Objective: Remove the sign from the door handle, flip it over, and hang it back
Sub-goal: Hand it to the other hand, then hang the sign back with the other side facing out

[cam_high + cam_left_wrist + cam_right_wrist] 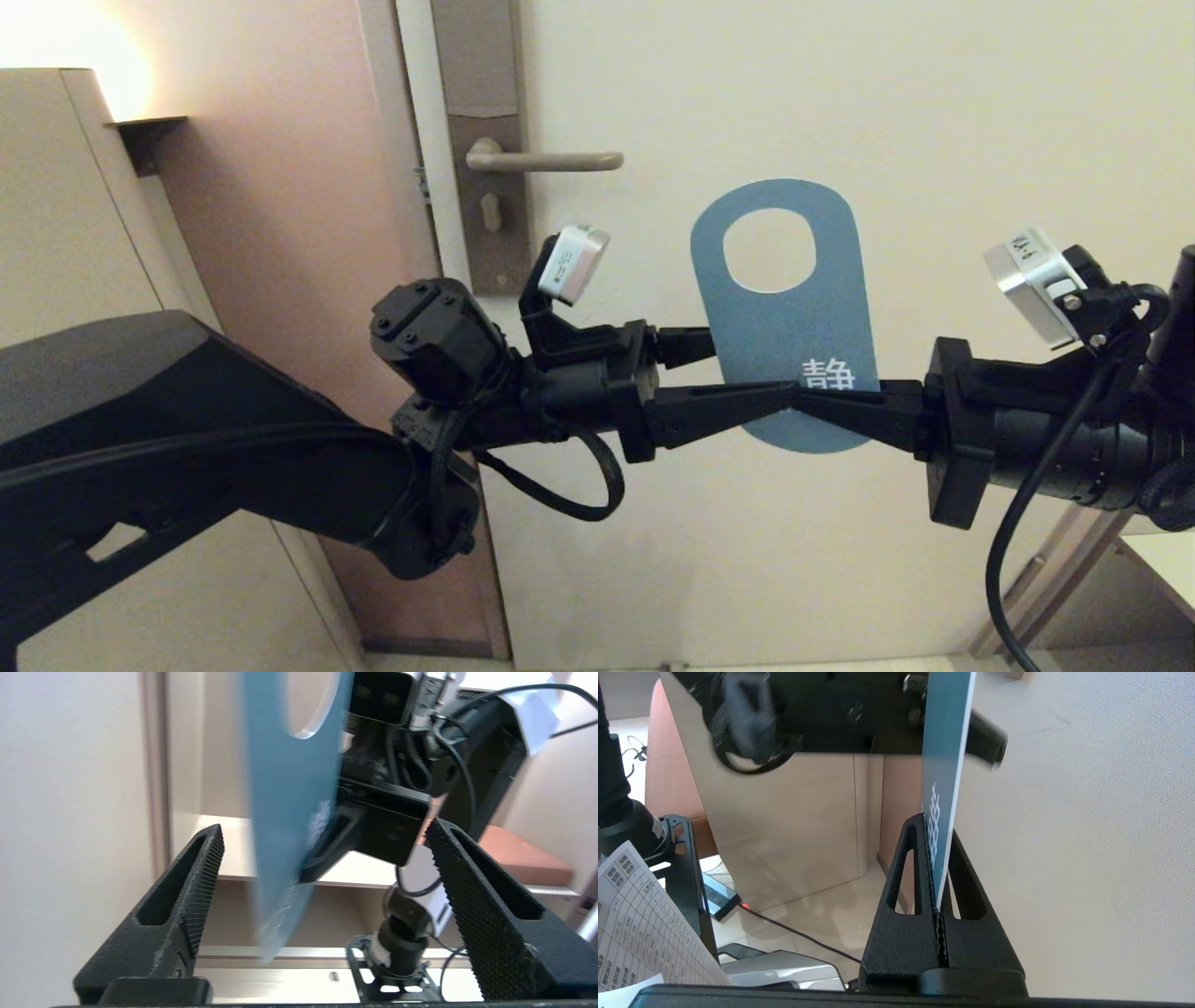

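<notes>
The right claw pinches the blue sign's lower end, hole uppermost, below and right of the door handle, while the left claw gapes wide astride it.

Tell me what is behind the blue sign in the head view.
Behind the sign, and through its hole, is plain cream door. One open left gripper finger passes behind it. The sign's back face is hidden.
</notes>
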Robot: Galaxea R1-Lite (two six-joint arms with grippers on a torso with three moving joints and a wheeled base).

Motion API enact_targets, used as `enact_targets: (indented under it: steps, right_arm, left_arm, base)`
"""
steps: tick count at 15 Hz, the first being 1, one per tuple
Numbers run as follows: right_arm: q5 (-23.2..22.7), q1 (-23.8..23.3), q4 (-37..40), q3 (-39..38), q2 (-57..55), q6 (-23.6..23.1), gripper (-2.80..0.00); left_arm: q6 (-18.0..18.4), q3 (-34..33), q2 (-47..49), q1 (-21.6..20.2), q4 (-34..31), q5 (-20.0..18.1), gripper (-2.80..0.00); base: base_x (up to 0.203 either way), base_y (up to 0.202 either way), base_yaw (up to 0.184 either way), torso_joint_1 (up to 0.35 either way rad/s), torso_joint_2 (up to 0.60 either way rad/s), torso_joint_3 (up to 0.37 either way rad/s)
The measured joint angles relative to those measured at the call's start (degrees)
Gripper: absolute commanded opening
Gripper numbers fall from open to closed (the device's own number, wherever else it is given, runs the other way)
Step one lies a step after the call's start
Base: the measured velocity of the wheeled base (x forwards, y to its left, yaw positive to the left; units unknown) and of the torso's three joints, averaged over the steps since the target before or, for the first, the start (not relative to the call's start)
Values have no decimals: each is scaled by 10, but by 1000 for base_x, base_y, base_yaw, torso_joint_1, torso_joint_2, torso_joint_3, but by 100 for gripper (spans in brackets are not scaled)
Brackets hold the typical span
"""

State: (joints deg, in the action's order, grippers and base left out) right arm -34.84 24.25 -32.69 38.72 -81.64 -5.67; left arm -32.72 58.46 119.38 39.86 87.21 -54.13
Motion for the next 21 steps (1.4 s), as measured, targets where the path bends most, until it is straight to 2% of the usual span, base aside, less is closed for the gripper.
enact_targets:
  steps: [6, 15, 16, 21]
  right_arm:
    - [0, -1, 0, 0, 2, -1, -280]
    - [22, -1, 0, -7, 2, -1, -280]
    - [22, -1, 0, -8, 2, -1, -280]
    - [23, -1, 0, -16, 2, -1, -280]
  left_arm:
    - [10, -15, -3, -51, 0, -4, 0]
    - [26, -41, -27, -83, 0, -5, 0]
    - [36, -41, -29, -88, 0, -5, -280]
    - [47, -53, -41, -106, 0, -6, -280]
  base:
    - [0, 0, 0, 0, 0, 0]
    - [0, 0, 0, 0, 0, 0]
    - [0, 0, 0, 0, 0, 0]
    - [0, 0, 0, 0, 0, 0]
